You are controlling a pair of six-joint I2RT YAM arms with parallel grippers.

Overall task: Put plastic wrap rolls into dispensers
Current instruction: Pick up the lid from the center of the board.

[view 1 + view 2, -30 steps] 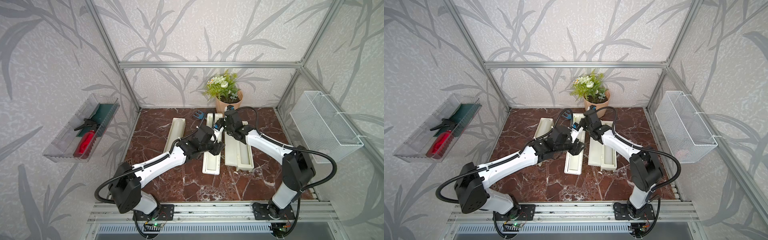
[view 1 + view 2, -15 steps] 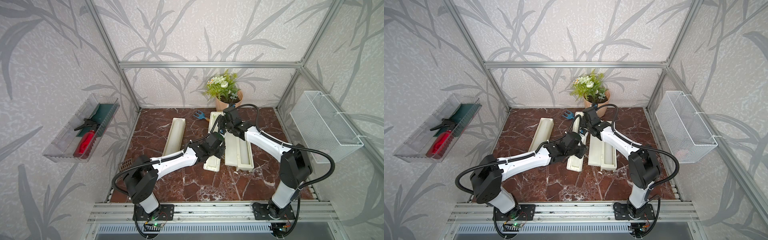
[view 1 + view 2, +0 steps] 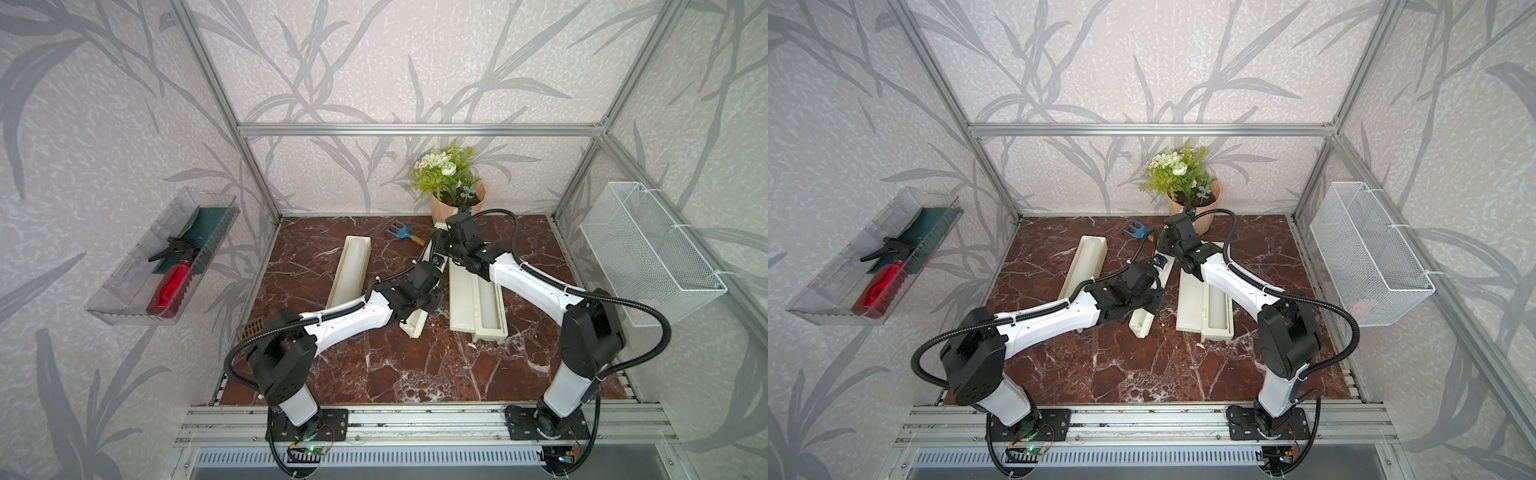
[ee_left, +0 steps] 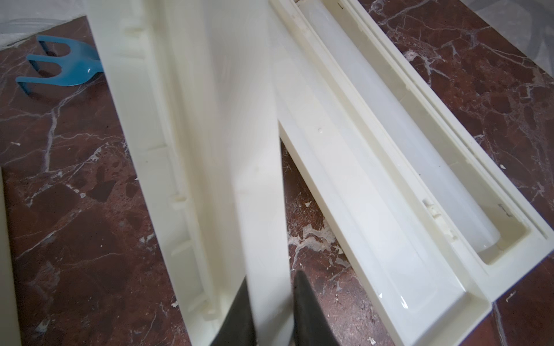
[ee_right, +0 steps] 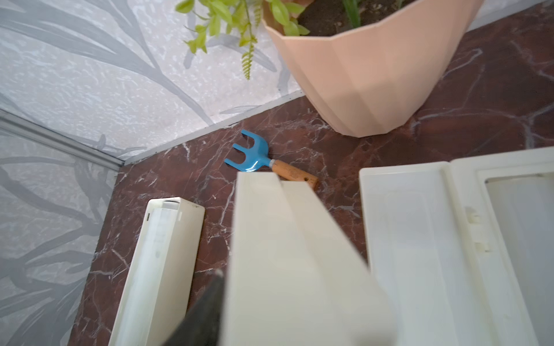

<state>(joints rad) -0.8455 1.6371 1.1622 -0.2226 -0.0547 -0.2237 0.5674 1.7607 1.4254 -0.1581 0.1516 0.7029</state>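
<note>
Marble tabletop (image 3: 395, 374) carries: left dispenser (image 3: 351, 270), middle dispenser (image 3: 415, 326), open right dispenser (image 3: 465, 303), blue rake (image 3: 398, 230), flowerpot (image 3: 442, 212).

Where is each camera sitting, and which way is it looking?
Top views: high over the robot's front, looking down and back at the marble table; the left arm and right arm show whole.
Left wrist: on the left arm, looking along the middle dispenser toward the blue rake; two dark fingers show.
Right wrist: on the right arm, facing the flower pot and a back corner; one dark finger shows.
Shared: both wrist views catch the rake, middle dispenser and open dispenser holding a roll.
</note>
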